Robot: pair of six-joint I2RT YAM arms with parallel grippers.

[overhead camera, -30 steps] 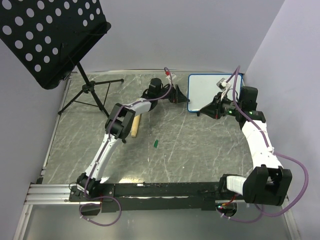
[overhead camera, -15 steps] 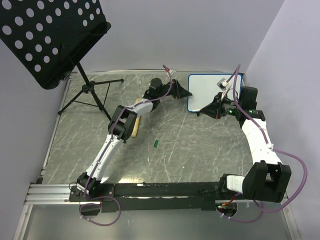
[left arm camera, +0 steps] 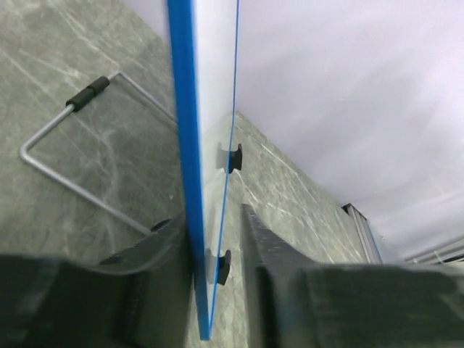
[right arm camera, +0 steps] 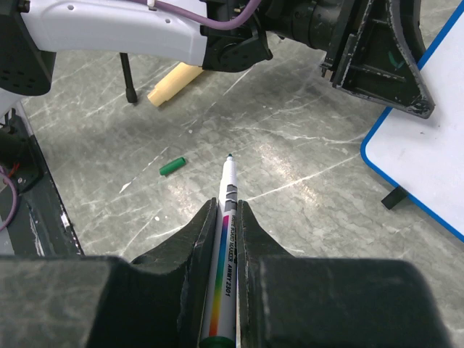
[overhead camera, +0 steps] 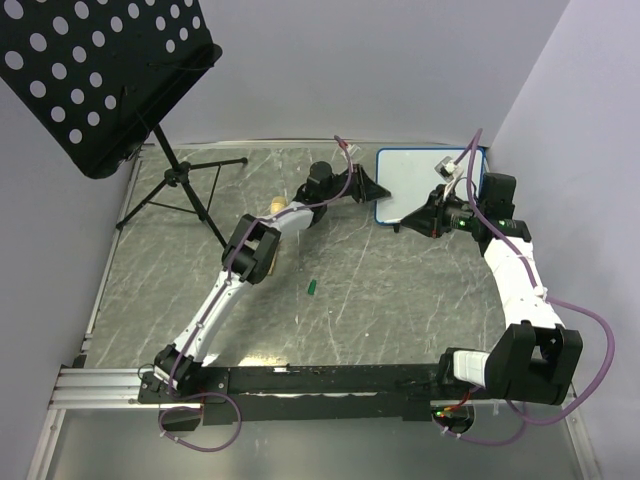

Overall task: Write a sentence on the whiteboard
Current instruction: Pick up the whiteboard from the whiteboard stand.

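black perforated metal music stand [overhead camera: 100, 70] on its tripod at the far left of the grey marble-look table [overhead camera: 400, 300]; no part in the job. small green marker cap [overhead camera: 312, 287] lies loose near the table's middle.

left gripper [overhead camera: 370, 187] is at the table's far side, straddling the left rim of the small white rectangular whiteboard with the thin blue rim [overhead camera: 415, 178]. wrist view: one of the fingers [left arm camera: 268, 261] on each face, a thin gap showing on one side. read as released, not yet pinching.

whiteboard stands at the table's far right, propped on a bent wire leg [left arm camera: 87, 92]. face plain white; nothing written that i can see.

right gripper [overhead camera: 420, 222] clenched on a white marker with a rainbow-striped barrel [right arm camera: 229, 181], cap off, tip apart from the board.

step in hand (judged): steadying the board before the first stroke. next: left jaws firm on the rim without tipping the board, then marker tip to the upper left of the face, light pressure.
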